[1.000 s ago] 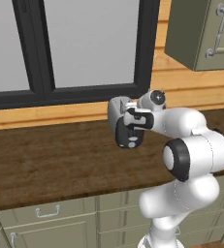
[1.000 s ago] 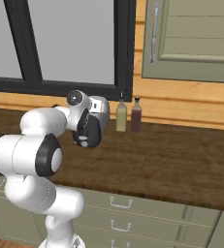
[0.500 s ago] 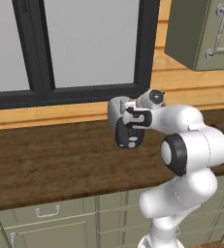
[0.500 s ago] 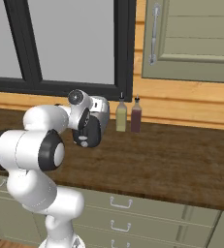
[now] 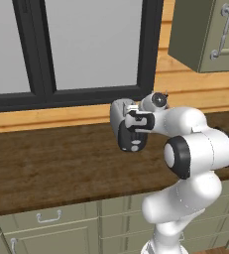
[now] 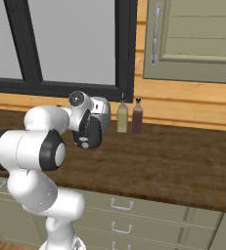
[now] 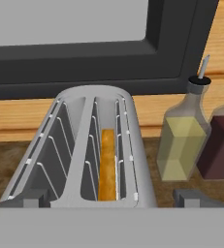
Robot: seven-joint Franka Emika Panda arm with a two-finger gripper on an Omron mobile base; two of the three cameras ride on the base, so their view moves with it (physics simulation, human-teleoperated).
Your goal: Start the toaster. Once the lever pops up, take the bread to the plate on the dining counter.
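The rounded silver-grey toaster [image 7: 91,145] stands on the dark brown wood-grain counter [image 5: 51,168], just in front of the pale wooden ledge under the black-framed window [image 5: 86,49]. Seen from the hand camera, the toaster shows two long top slots. The thin tan bread slice [image 7: 107,164] stands on edge in the right-hand slot, its upper edge lying below the slot rim; the left-hand slot holds only its wire guides.

The white arm's pincer [image 7: 108,197] hangs close above the near end of the toaster, with its two dark finger tips [image 7: 193,197] spread as wide as they go, the left one in the hand view overlapping the toaster's near end and only the right one clear of its side, and nothing between them is gripped. In the left base view the hand [image 5: 136,119] covers the upper part of the toaster's black end panel [image 5: 131,141], whose small round knob [image 5: 134,147] shows below it; the lever itself cannot be made out. In the right base view the same black panel [image 6: 87,134] faces the camera beneath the hand.

Just to the right of the toaster stand two glass bottles side by side against the ledge: a yellow-green oil bottle with a dark spout [image 6: 122,116] and a dark red bottle [image 6: 137,117]. Grey-green drawer fronts with metal handles [image 6: 119,205] run beneath the counter, and a grey-green wall cabinet [image 6: 192,39] hangs above it on the right.
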